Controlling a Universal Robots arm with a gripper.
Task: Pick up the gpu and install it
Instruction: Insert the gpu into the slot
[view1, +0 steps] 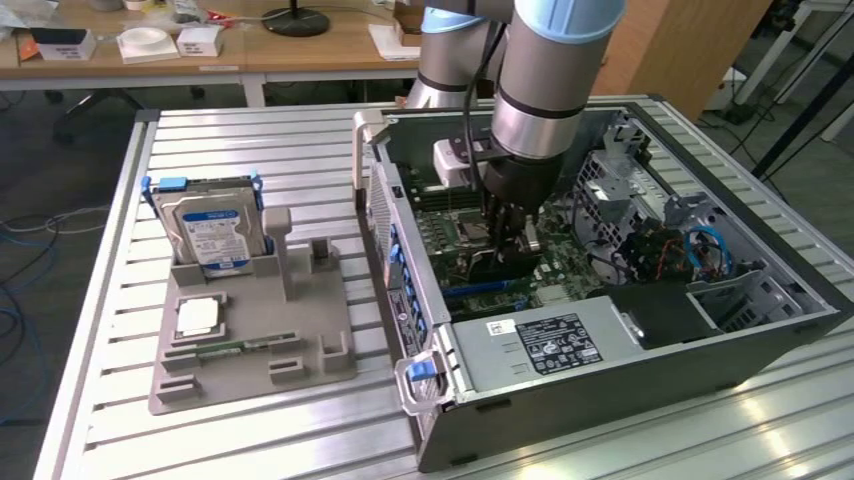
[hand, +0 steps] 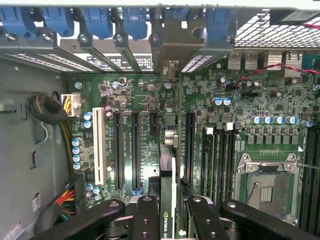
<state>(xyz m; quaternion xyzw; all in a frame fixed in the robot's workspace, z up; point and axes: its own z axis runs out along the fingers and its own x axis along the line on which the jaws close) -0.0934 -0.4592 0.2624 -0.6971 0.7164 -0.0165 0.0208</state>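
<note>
Grey cylindrical arm (view1: 541, 75) with pale blue joint caps and a polished silver collar above the wrist. Black cable clipped along the side. White box mounted at the wrist. Black gripper (view1: 514, 235): matte, rounded finger links (hand: 145, 217) with recessed pivot screws.

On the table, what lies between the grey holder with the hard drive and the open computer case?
Nothing stands there: the exterior view shows only a bare strip of the table.
</note>
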